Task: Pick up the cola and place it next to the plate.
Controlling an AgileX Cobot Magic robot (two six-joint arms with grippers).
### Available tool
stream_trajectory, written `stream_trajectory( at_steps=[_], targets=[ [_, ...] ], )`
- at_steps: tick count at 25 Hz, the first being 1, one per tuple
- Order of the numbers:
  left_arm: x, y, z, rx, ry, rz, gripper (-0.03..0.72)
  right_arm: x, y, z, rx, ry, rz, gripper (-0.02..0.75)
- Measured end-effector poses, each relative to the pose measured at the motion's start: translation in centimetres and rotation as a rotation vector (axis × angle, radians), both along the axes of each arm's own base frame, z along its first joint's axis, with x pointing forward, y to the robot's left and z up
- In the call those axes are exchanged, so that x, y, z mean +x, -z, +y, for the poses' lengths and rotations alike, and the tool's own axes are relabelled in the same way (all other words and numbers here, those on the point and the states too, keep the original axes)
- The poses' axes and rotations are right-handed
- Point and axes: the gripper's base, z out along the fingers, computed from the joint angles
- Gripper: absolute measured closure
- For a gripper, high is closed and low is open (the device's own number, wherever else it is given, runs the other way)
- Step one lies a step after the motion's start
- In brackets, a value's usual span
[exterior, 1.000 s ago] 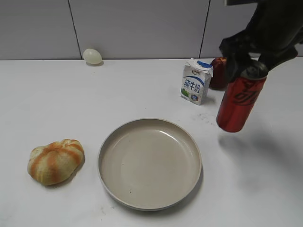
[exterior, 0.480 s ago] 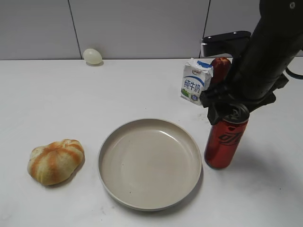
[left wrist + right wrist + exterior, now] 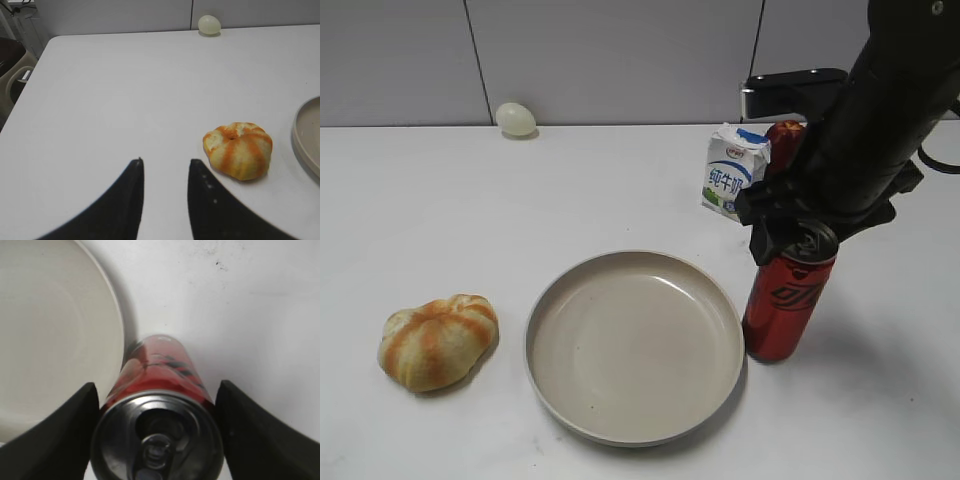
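The cola [image 3: 785,305], a slim red can with a silver top, stands upright on the white table right beside the right rim of the beige plate [image 3: 635,345]. My right gripper [image 3: 798,232] comes down from above and is shut on the can's top. In the right wrist view the can [image 3: 160,370] fills the space between both black fingers of the right gripper [image 3: 157,386], with the plate [image 3: 50,330] just to its left. My left gripper [image 3: 165,162] is open and empty over bare table; the plate's rim [image 3: 307,130] shows at the right edge there.
A white-and-blue milk carton [image 3: 733,172] and a dark red apple [image 3: 785,140] stand behind the can. An orange-striped bun [image 3: 437,340] lies left of the plate, also in the left wrist view [image 3: 239,156]. A pale egg [image 3: 515,118] sits by the back wall.
My right gripper has brought the can down and to the left, from tilted in the air to upright on the table beside the plate.
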Motion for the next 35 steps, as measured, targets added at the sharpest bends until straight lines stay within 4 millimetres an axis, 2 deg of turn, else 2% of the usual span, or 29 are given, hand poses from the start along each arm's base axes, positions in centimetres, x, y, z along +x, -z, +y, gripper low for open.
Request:
stream_trajectory(
  at_steps=[5,12,17,21,26,32,35],
  targets=[
    [0.0,0.0,0.0,0.0,0.0,0.0,0.451,-0.3,0.0,0.1,0.016,0.013,0.03,0.132],
    [0.0,0.0,0.0,0.0,0.0,0.0,0.451,-0.3,-0.2,0.2,0.023,0.017,0.041,0.122],
    [0.0,0.0,0.0,0.0,0.0,0.0,0.451,1.1,-3.0,0.6,0.036,0.006,-0.037,0.122],
    [0.0,0.0,0.0,0.0,0.0,0.0,0.451,3.5,-6.2,0.6,0.065,0.033,-0.114,0.122],
    [0.0,0.0,0.0,0.0,0.0,0.0,0.451,8.4,-7.9,-1.0,0.049,0.103,-0.145,0.123],
    [0.0,0.0,0.0,0.0,0.0,0.0,0.451,13.4,-8.1,-5.7,0.008,0.214,-0.128,0.134],
    [0.0,0.0,0.0,0.0,0.0,-0.001,0.451,14.7,-7.9,-8.1,-0.008,0.242,-0.135,0.139]
  ],
)
